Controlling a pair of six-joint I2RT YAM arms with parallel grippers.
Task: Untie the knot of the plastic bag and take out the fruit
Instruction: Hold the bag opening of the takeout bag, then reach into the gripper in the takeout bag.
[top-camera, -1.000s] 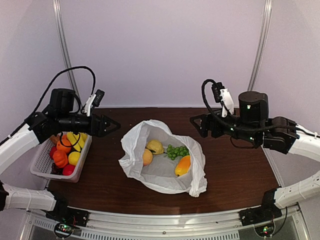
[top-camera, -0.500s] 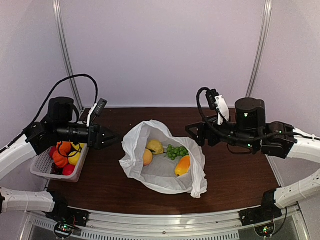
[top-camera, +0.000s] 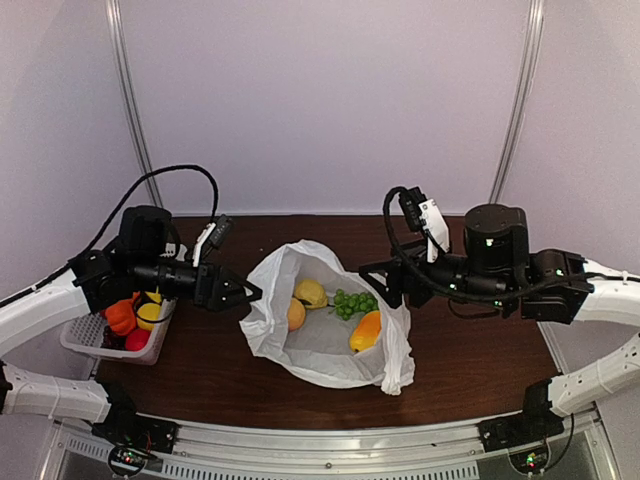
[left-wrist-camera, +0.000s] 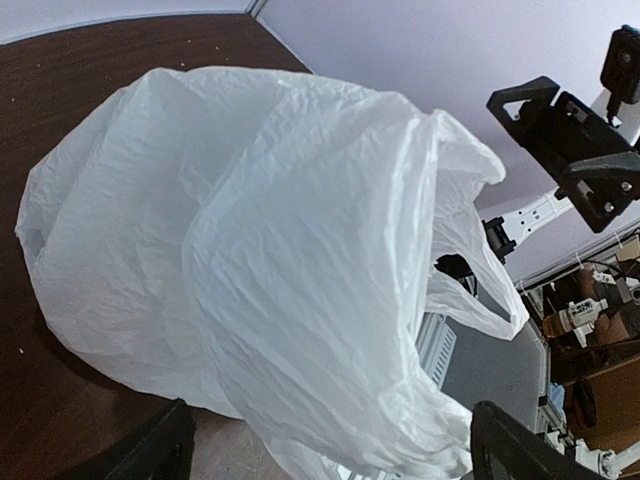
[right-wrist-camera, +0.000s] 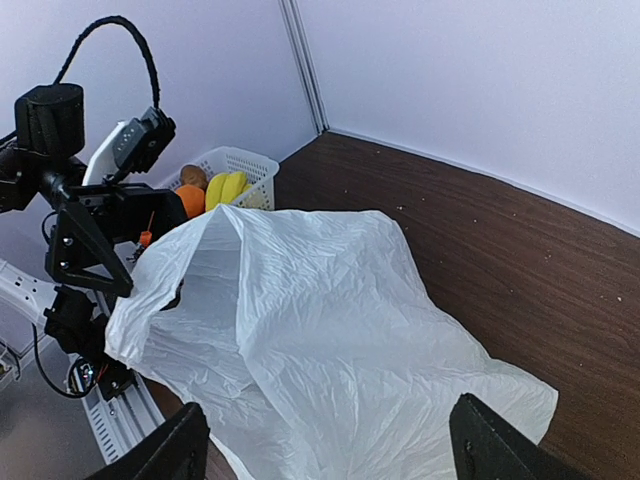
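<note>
The plastic bag (top-camera: 322, 345) lies open in the middle of the brown table, its mouth facing up. Fruit lies inside it: a lemon (top-camera: 311, 292), a peach (top-camera: 294, 314), green grapes (top-camera: 353, 301) and a yellow-orange mango (top-camera: 365, 331). No knot is in view. My left gripper (top-camera: 247, 296) hangs open just off the bag's left rim. My right gripper (top-camera: 373, 284) stands open at the bag's right rim, above the grapes. In both wrist views crinkled white plastic (left-wrist-camera: 280, 250) (right-wrist-camera: 320, 340) fills the space ahead of the open fingers, and nothing is held.
A white slatted basket (top-camera: 78, 348) stands at the far left under my left arm. It holds bananas (right-wrist-camera: 225, 187), an orange fruit (top-camera: 120, 316) and a red one (top-camera: 137, 340). The table's near edge and a metal rail (top-camera: 320, 440) run below the bag.
Both grippers have come down and inward to the bag's two sides. The left one has left the basket area. The bag and the fruit in it have not moved.
</note>
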